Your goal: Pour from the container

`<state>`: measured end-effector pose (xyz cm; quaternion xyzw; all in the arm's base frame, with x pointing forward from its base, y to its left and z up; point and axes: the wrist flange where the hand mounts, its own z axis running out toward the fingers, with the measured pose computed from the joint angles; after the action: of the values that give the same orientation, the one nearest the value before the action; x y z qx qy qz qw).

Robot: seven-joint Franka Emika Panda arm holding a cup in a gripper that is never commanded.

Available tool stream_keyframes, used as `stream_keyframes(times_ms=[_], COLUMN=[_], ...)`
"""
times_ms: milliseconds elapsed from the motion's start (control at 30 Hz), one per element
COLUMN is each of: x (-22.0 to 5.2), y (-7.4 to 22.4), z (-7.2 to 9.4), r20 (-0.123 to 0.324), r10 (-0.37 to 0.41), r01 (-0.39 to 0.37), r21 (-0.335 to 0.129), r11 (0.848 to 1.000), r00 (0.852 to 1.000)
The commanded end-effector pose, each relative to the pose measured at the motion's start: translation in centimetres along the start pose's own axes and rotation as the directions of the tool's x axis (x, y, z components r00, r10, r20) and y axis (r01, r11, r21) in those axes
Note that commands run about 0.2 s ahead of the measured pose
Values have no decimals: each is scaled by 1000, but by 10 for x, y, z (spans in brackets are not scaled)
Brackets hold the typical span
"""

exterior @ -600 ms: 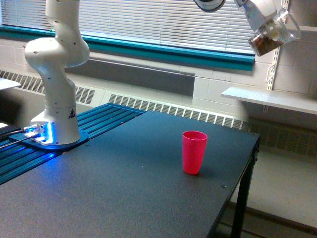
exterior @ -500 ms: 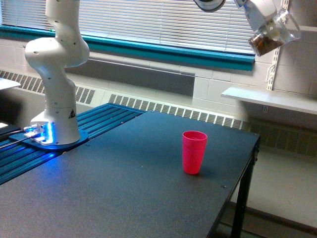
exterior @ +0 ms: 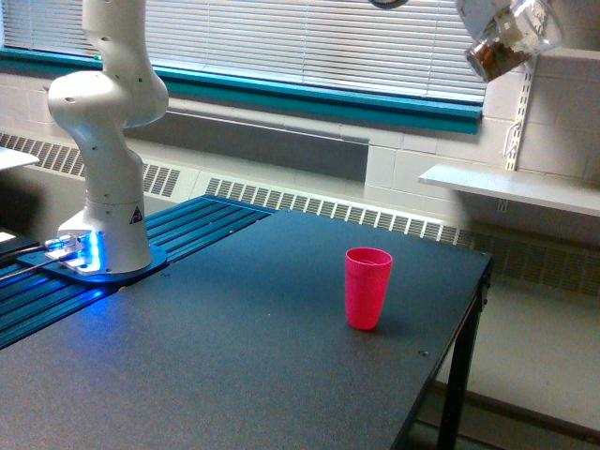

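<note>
Container: we see the clear cup [exterior: 511, 42] high at the top of the exterior view's right, tilted, with brown bits gathered at its lower end.
Gripper: we find the gripper [exterior: 487, 21] clasping the clear cup, though most of it is cut off by the top edge.
Pink cup: we see it [exterior: 367, 288] standing upright on the table, well below the clear cup and toward the exterior view's left of it.
Table: we note a dark top [exterior: 234, 356], the pink cup near its far right part.
Arm base: we see the white column [exterior: 105, 141] at the exterior view's left, blue light at its foot.
</note>
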<state>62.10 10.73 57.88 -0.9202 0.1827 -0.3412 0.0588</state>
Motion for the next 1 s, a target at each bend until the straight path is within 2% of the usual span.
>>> stream_keyframes(times_ms=[33, 233, 467, 800, 1000], x=[-26, -43, -59, -95, -122], y=[7, 25, 47, 84, 108], z=[13, 16, 14, 14, 17], r20=[45, 61, 63, 82, 112], r10=[-33, -44, -24, 7, 22], r01=[35, 50, 31, 6, 0], r21=[-52, -95, -121, -156, -191], r11=[998, 994, 992, 988, 982], r00=[998, 997, 998, 997, 993])
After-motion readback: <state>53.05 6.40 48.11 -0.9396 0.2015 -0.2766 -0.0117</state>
